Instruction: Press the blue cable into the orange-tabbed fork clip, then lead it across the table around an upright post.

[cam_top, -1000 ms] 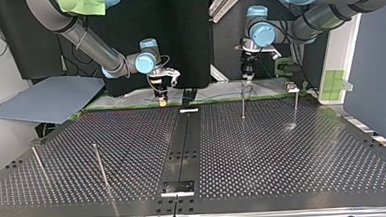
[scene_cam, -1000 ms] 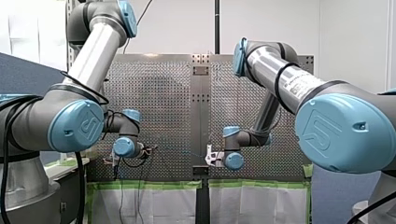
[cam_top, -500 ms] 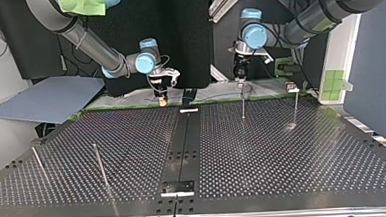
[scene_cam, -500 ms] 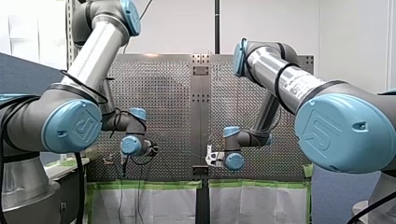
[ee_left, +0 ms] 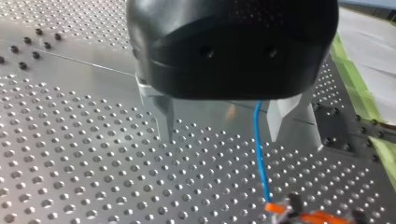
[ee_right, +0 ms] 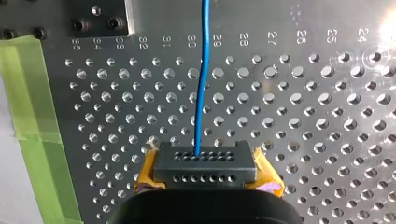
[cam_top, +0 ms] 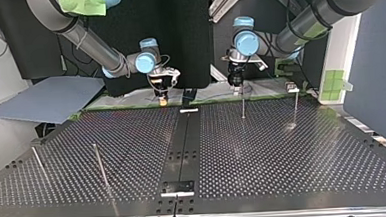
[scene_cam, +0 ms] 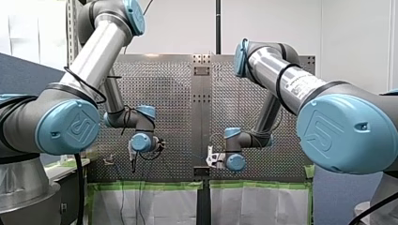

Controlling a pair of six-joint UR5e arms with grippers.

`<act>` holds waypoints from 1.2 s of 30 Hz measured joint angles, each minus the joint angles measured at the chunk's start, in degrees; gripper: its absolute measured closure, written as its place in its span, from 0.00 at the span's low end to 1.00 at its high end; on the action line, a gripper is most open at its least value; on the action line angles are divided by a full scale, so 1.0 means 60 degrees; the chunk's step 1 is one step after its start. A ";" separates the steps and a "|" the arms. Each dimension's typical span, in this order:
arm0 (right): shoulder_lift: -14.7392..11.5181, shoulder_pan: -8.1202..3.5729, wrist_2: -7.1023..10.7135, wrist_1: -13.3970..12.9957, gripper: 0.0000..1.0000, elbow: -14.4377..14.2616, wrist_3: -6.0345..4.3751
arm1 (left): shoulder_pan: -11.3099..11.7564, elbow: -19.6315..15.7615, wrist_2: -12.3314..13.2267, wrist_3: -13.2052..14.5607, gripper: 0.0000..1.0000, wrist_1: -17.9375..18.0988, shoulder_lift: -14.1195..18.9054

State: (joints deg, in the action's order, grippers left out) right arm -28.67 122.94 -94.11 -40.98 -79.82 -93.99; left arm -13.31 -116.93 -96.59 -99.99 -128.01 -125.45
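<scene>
In the left wrist view the blue cable (ee_left: 259, 158) runs between the metal fingers (ee_left: 163, 119) of my left gripper (ee_left: 219, 135), nearer one finger and touching neither. It reaches the orange-tabbed fork clip (ee_left: 299, 215) ahead. That gripper is open and hangs near the far edge (cam_top: 236, 86), just behind an upright post (cam_top: 242, 106). My right gripper (ee_right: 205, 161) has yellow pads (ee_right: 145, 170) and is shut on a dark block with holes on the blue cable (ee_right: 201, 93), which leads straight away from it. It stays at the table's middle (cam_top: 161, 97). The clip (cam_top: 292, 87) sits further to the top view's right.
A second post (cam_top: 296, 105) stands by the clip. Two more posts (cam_top: 100, 163) (cam_top: 38, 164) lean at the top view's left. A dark centre strip (cam_top: 183, 144) splits the perforated table (cam_top: 284, 159). Green tape (ee_right: 32, 116) edges the plate near my right gripper.
My left arm has moved away from the clip toward the table's middle, leftward in the top view and rightward in the front view. My right arm has not moved.
</scene>
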 joint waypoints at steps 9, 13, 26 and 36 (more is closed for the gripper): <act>0.0007 0.0011 0.0023 0.0015 1.00 0.0005 0.0003 | -0.0158 0.0574 -0.0337 0.0113 0.00 -0.0040 -0.0735; 0.0008 -0.0003 0.0040 0.0042 1.00 0.0006 0.0011 | -0.0203 0.0889 -0.0546 0.0113 0.00 -0.0203 -0.1064; 0.0008 0.0004 0.0048 0.0060 1.00 0.0001 0.0018 | -0.0332 0.1643 -0.1022 0.0108 0.00 -0.0493 -0.1298; 0.0008 0.0019 0.0066 0.0123 1.00 -0.0004 0.0018 | -0.0348 0.1936 -0.1070 0.0098 0.00 -0.0584 -0.1309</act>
State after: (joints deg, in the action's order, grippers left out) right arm -28.62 123.05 -93.71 -40.24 -79.84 -93.88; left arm -15.40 -105.32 -103.01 -99.40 -131.52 -133.30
